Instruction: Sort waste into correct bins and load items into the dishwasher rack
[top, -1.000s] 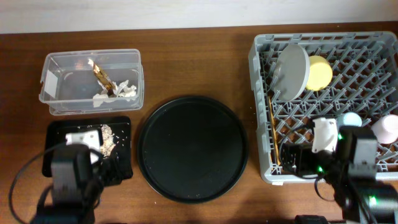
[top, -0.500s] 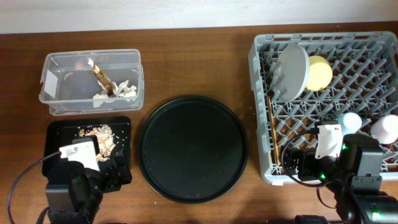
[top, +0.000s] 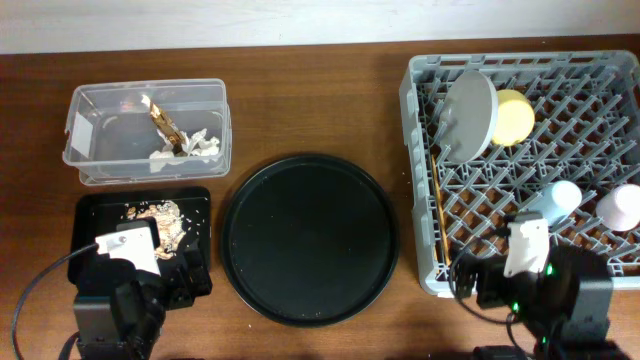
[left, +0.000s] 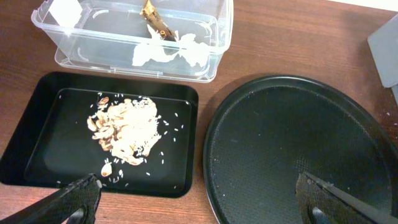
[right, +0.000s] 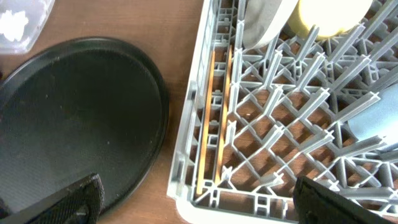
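food scraps (left: 127, 127): beige crumbly heap in black tray (left: 43, 146), just ahead of left fingers (left: 74, 198), spread wide, empty | 2 wooden chopsticks (right: 205, 124): flat along rack (right: 186, 118) left wall, ahead of right fingers (right: 62, 202), apparently spread too

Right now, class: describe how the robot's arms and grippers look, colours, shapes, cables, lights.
The left arm and right arm are blocky and black, each with a white block. A black cable loops beside the left; green lights glow on the right. The left gripper and right gripper have dark tapering fingers.
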